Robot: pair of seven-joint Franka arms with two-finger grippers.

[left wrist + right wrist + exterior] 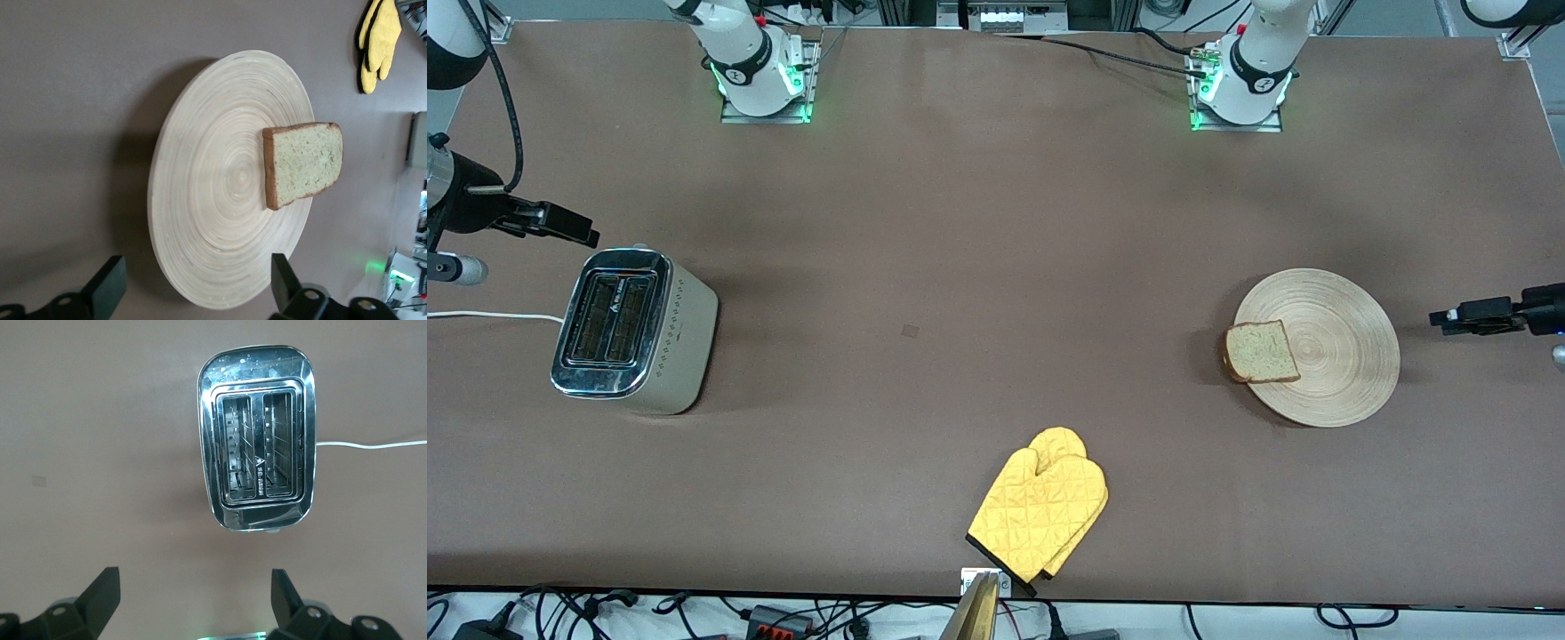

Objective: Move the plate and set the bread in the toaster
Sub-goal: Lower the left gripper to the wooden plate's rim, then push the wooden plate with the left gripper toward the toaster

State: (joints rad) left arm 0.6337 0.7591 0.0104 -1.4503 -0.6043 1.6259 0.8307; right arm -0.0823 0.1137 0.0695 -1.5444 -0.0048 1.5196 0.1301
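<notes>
The light-wood plate (1343,356) (213,193) lies toward the left arm's end of the table. The bread (1261,352) (303,163) rests flat on its rim, on the side facing the toaster, overhanging a little. My left gripper (1442,318) (197,283) hovers open just off the plate's rim at the left arm's end, and the rim shows between its fingers without touching them. The toaster (636,329) (257,473) stands at the right arm's end with both slots empty. My right gripper (587,233) (193,593) hangs open and empty over the table beside the toaster.
A yellow oven mitt (1040,511) (377,40) lies near the table's front edge, midway along it. The toaster's white cord (489,315) (373,445) runs off the right arm's end of the table. Bare brown tabletop spreads between toaster and plate.
</notes>
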